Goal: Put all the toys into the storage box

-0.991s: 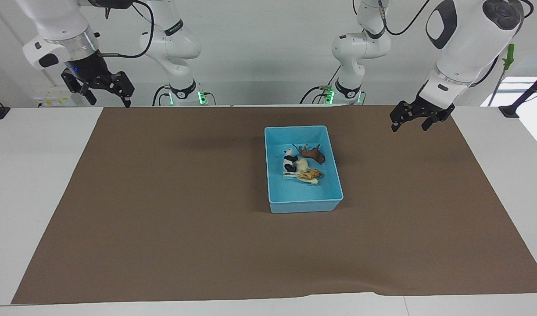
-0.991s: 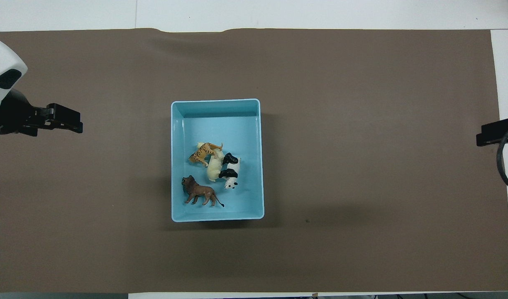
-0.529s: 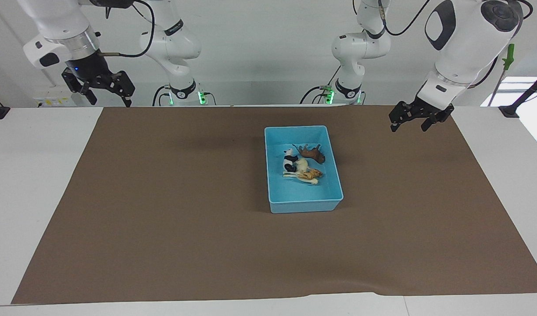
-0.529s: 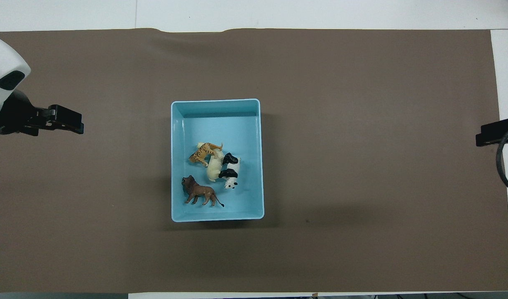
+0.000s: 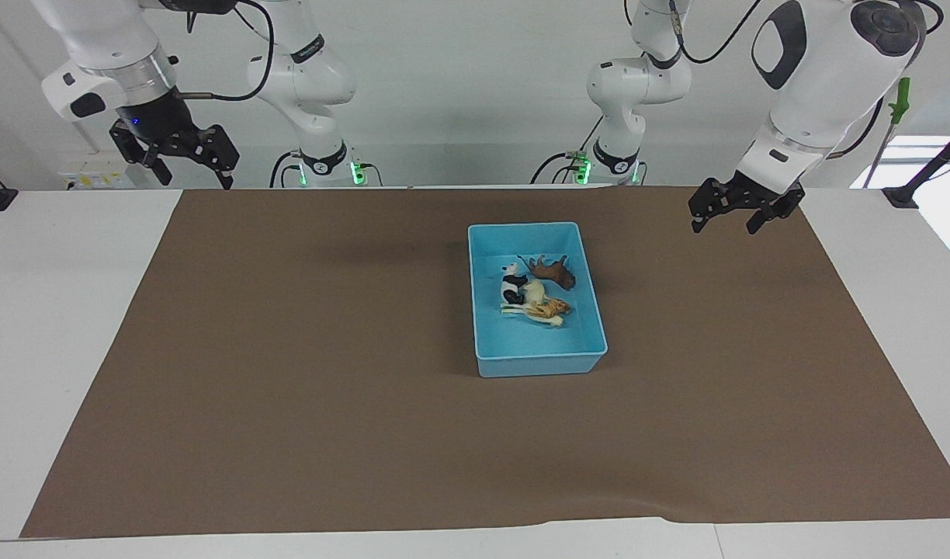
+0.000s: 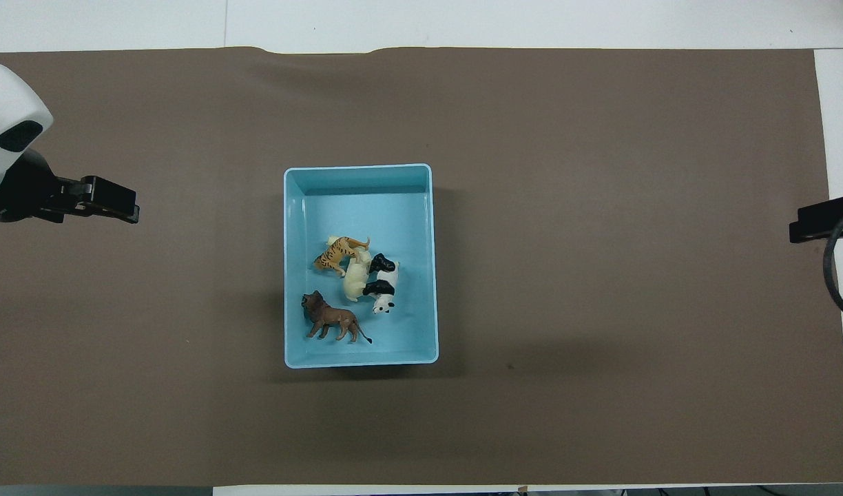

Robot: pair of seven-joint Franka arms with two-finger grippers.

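The light blue storage box point(image 5: 537, 363) point(image 6: 359, 169) sits mid-table on the brown mat. All the toys lie inside it. The brown lion point(image 5: 554, 272) point(image 6: 333, 322) is nearest the robots. The panda point(image 5: 512, 286) point(image 6: 381, 284), the cream-white horse point(image 5: 532, 292) point(image 6: 356, 279) and the orange tiger point(image 5: 551, 310) point(image 6: 337, 252) huddle together in the middle. My left gripper point(image 5: 725, 225) point(image 6: 122, 209) hangs open and holds nothing, over the mat at the left arm's end. My right gripper point(image 5: 195, 180) point(image 6: 807, 227) hangs open and holds nothing, raised at the right arm's end.
A brown mat point(image 5: 289, 349) covers most of the white table point(image 5: 64, 310). Black clamp mounts point(image 5: 906, 196) sit at the table's corners near the robots. Cables trail from both arms.
Both grippers have stayed where they were. The toys and the box have not moved.
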